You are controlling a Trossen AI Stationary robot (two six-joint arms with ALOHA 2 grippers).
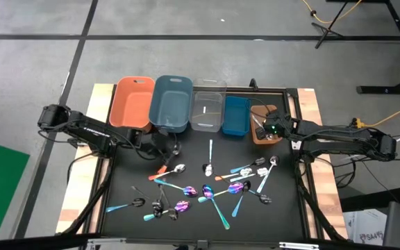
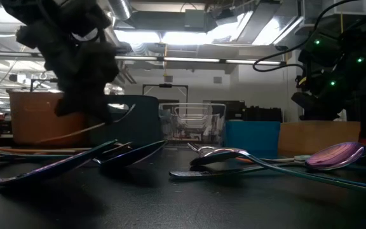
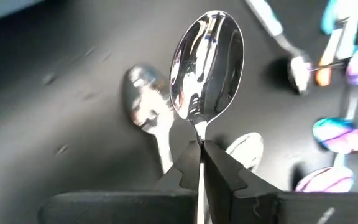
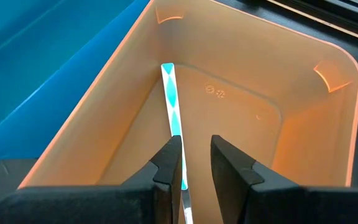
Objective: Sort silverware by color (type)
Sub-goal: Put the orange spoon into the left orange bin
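Silver spoon [image 3: 205, 68], shiny and oval-bowled, stands clamped by its neck in the left end effector [image 3: 200, 155], raised above the black surface [image 1: 193, 156] just in front of the grey-blue bin [image 1: 171, 103]. Around twenty slim utensils [image 1: 210, 187] lie scattered there: silver, iridescent purple, teal-handled, orange-handled. Beyond stand five rectangular plastic bins. Over the brown bin [image 4: 303, 106], the right end effector [image 4: 194, 163] holds nothing, a flat teal-handled utensil [image 4: 174, 118] lying in it.

Bare mat [image 1: 127, 186] between bins [image 1: 170, 104] and silverware [image 1: 207, 189] scatter; scatter crowds mat's near half.
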